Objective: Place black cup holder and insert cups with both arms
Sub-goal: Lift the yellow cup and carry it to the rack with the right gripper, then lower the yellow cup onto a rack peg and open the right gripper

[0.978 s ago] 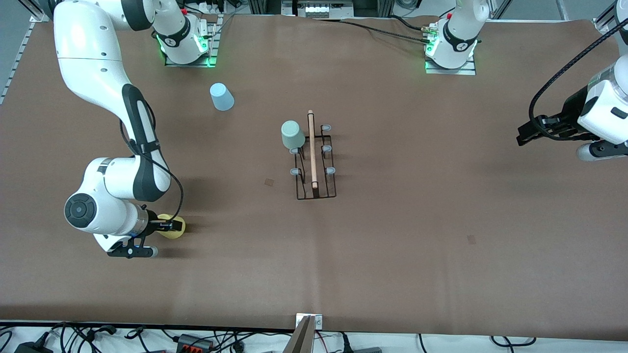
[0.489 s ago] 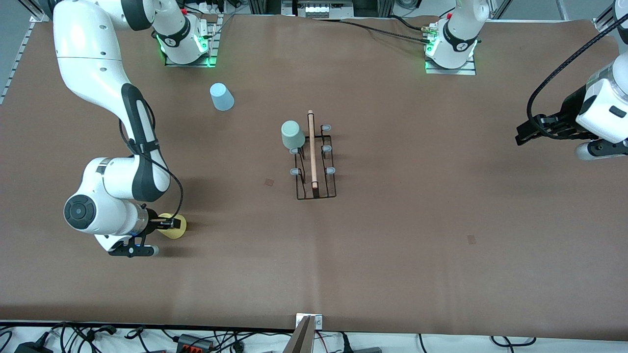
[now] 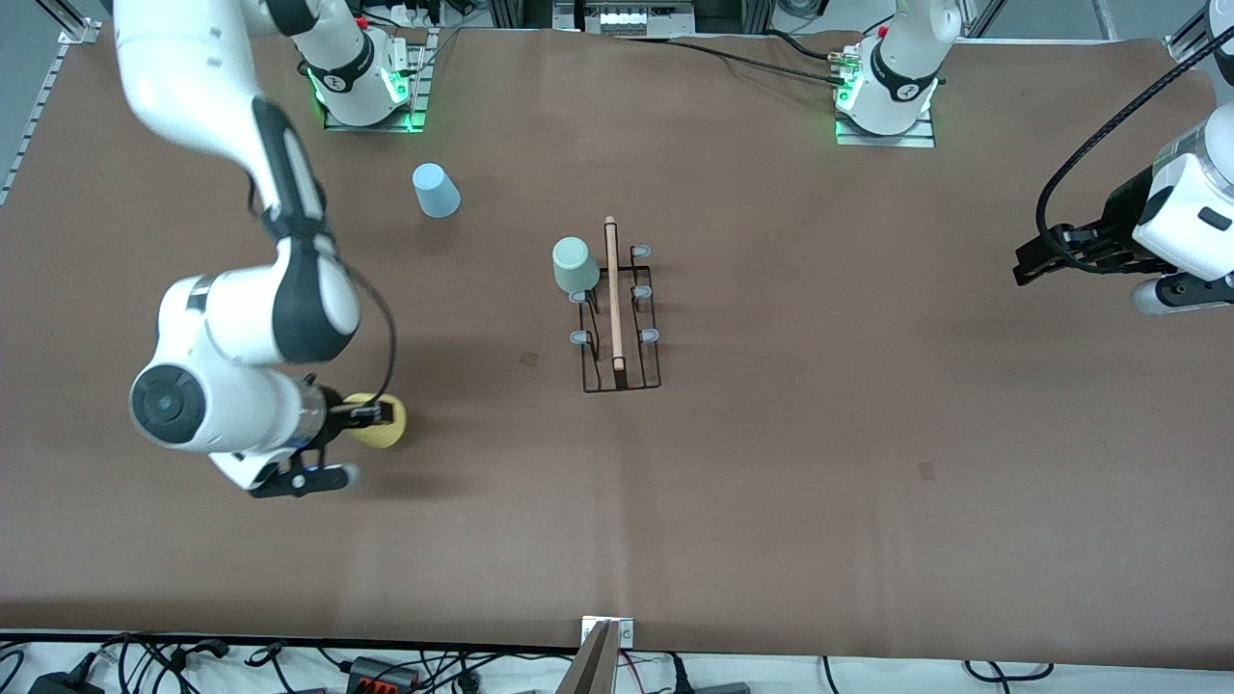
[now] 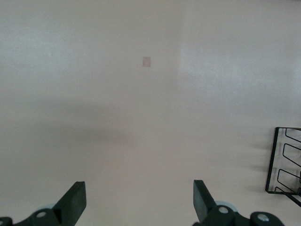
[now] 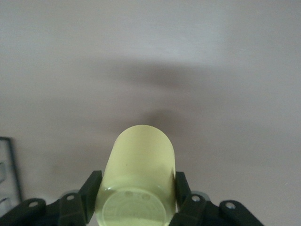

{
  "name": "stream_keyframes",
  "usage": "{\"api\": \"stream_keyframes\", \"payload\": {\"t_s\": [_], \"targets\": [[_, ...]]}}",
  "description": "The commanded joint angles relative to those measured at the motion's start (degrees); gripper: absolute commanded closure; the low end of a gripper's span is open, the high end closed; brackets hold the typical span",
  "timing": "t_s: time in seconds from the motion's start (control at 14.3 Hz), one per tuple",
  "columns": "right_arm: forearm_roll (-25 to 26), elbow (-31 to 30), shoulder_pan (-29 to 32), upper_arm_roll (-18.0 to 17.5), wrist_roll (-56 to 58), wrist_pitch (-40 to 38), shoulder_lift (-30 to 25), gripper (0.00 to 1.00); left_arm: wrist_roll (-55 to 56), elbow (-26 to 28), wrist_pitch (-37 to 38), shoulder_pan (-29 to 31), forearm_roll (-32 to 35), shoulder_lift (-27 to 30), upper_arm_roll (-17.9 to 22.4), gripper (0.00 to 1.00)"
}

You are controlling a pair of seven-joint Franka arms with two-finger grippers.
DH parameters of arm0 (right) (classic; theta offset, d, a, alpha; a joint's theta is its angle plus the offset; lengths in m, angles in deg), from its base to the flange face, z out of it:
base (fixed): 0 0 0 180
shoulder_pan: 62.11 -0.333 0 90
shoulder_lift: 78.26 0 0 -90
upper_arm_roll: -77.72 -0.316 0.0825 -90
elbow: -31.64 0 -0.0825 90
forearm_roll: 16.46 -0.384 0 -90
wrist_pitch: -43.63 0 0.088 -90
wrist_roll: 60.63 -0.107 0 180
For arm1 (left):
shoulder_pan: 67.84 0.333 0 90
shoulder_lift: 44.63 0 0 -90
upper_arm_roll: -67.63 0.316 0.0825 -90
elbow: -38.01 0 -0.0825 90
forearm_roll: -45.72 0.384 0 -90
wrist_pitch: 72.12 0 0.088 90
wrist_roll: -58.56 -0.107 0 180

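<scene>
The black cup holder (image 3: 619, 318) stands mid-table, its wooden rod handle on top. A pale green cup (image 3: 575, 264) sits upside down on one of its prongs. A light blue cup (image 3: 436, 190) stands upside down on the table near the right arm's base. My right gripper (image 3: 371, 416) is shut on the yellow cup (image 3: 378, 421), lifted above the table at the right arm's end; the right wrist view shows the yellow cup (image 5: 137, 176) between the fingers (image 5: 90, 188). My left gripper (image 3: 1030, 267) is open and empty, in the air at the left arm's end; it also shows in the left wrist view (image 4: 136, 200).
A corner of the rack (image 4: 284, 162) shows in the left wrist view. Small square marks (image 3: 529, 358) lie on the brown table cover. Cables and a metal bracket (image 3: 605, 636) lie along the edge nearest the camera.
My right gripper has lifted the yellow cup off the table and moved it toward the rack. The left arm has barely moved.
</scene>
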Motion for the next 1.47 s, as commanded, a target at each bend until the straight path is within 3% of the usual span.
{"api": "stream_keyframes", "payload": {"t_s": [0.0, 0.49, 0.63, 0.91, 1.4], "targets": [[-0.3, 2.1, -6.0, 0.8, -5.6, -1.1, 0.3, 0.82, 0.4, 1.2, 0.0, 0.2, 0.7, 1.3, -0.1, 0.0], [-0.7, 2.2, -17.9, 0.5, -20.2, -0.7, 0.1, 0.82, 0.2, 1.1, 0.0, 0.2, 0.6, 1.3, -0.2, 0.0], [-1.1, 2.2, -18.9, 0.4, -21.8, -0.5, 0.1, 0.82, 0.1, 1.2, 0.0, 0.3, 0.8, 1.3, 0.1, 0.0], [-6.6, 2.2, -19.7, 0.3, -23.3, 3.1, 0.1, 0.82, 0.2, 1.2, 0.0, 0.3, 0.8, 1.3, 0.2, 0.0], [-6.1, 1.7, -21.0, 0.3, -22.9, 3.3, 1.2, 0.82, 0.1, 1.2, 0.2, 0.7, 0.7, 1.3, 0.3, 0.0]]}}
